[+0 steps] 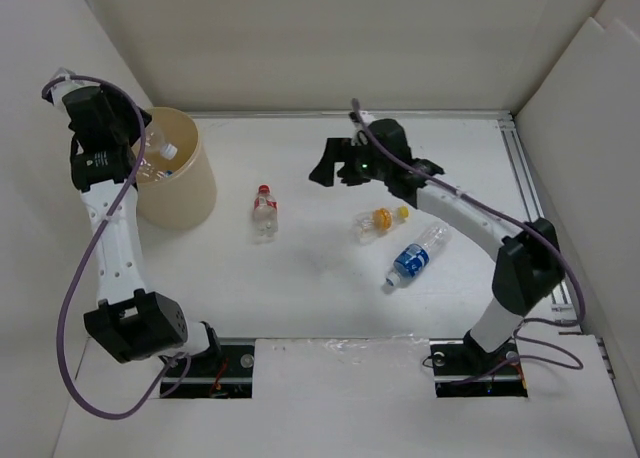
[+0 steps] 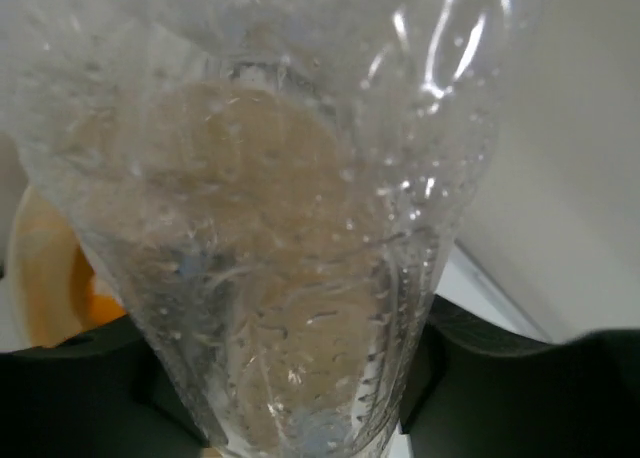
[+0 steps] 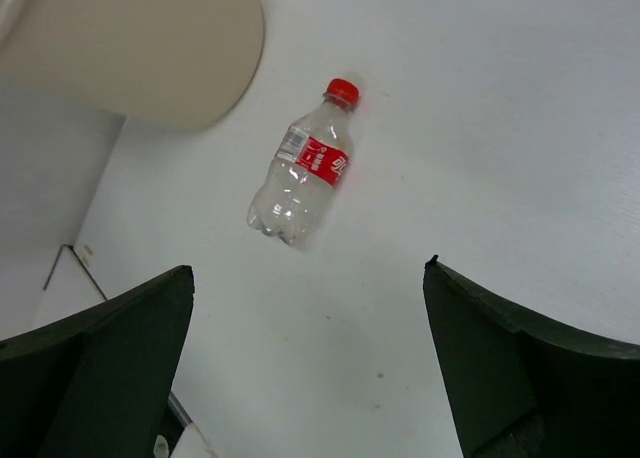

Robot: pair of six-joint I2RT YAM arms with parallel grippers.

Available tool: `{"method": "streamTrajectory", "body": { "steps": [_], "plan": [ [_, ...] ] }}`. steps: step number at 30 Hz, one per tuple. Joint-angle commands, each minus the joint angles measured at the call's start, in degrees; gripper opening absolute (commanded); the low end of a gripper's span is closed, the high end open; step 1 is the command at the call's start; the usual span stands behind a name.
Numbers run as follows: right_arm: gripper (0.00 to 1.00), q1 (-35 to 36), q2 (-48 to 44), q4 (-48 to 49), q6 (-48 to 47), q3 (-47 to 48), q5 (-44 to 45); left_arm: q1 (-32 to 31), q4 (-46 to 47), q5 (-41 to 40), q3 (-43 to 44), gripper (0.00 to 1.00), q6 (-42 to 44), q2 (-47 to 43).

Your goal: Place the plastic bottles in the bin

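- Far left: the left gripper (image 1: 132,158) hangs over the bin (image 1: 185,193), raised high enough to clear the rim. Its fingers (image 2: 80,398) are letting go of a clear bottle (image 1: 157,146). The bottle is tipped with its white cap toward the opening, apparently on its way in.
- The bin stands upright near the table's (image 1: 320,288) far-left corner, mouth open to the arm above. The left wrist view shows an orange patch low inside it, past the clear bottle. What that is cannot be told, nor how many bottles lie inside.
- Just right of the bin: a red-capped bottle (image 1: 264,213) lies on its side on the table, apart from the bin wall and touched by nothing.
- Centre: the right gripper (image 3: 310,373) hovers above the table with its fingers spread wide and nothing between them. Its camera looks straight at the red-capped bottle, which looks like its next pick.
- Right of centre: an orange-capped bottle (image 1: 380,221) and, near it, a blue-labelled bottle (image 1: 415,256) lie on their sides beneath the right arm, not yet binned.
- By this count, three bottles are on the table and one is over the bin.
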Motion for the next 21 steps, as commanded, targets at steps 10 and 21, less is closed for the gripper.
{"method": "streamTrajectory", "body": {
  "steps": [10, 21],
  "plan": [
    [1.00, 16.1, 25.1, -18.4, -0.9, 28.3, 17.2, 0.0, -6.0, -15.7, -0.7, 1.00, 0.4, 2.2],
    [1.00, 17.3, 44.7, -27.3, -0.4, 55.2, 22.5, -3.3, -0.8, -0.2, -7.1, 1.00, 2.8, -6.7]
  ]
}}
